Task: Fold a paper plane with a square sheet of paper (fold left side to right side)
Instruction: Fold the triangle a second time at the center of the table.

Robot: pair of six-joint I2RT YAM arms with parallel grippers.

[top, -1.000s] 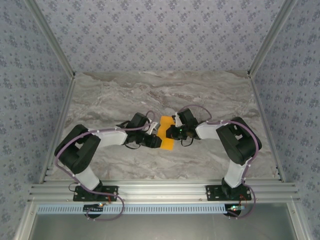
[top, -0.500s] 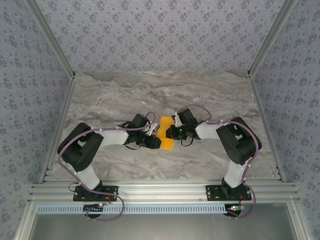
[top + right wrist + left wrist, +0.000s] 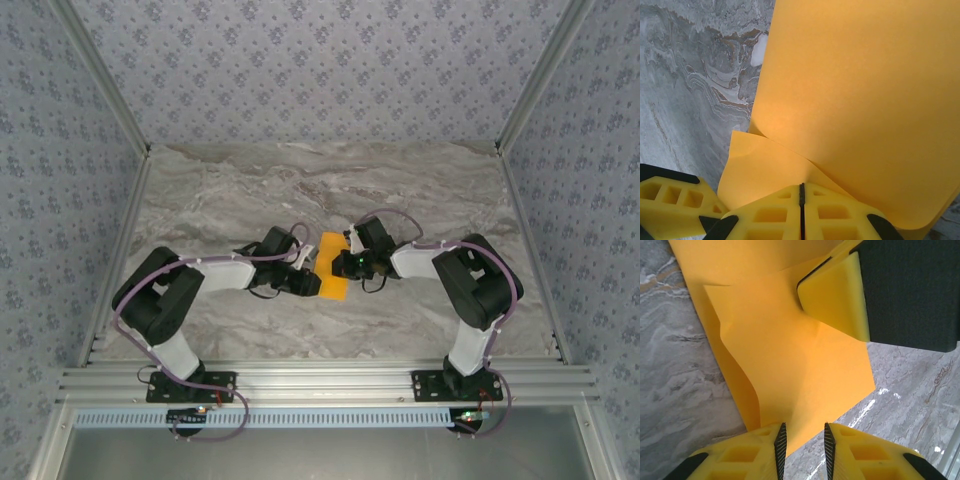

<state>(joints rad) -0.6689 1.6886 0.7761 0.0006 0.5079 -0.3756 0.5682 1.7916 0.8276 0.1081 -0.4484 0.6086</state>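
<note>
R pincer (image 3: 801, 192) pinches sheet (image 3: 860, 100) edge; L pincer (image 3: 802, 432) slightly spread astride its edge; table (image 3: 400, 190) roomy beyond.

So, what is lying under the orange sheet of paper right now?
Around the edges of the sheet of paper the marble table shows, so the sheet rests on it. Under the raised flap lies a lower layer of the same sheet. The table beneath its middle is covered and cannot be seen.

Top view looks down from behind on the whole worktop (image 3: 400, 190); both wrist views closely share the paper (image 3: 790, 365).
</note>
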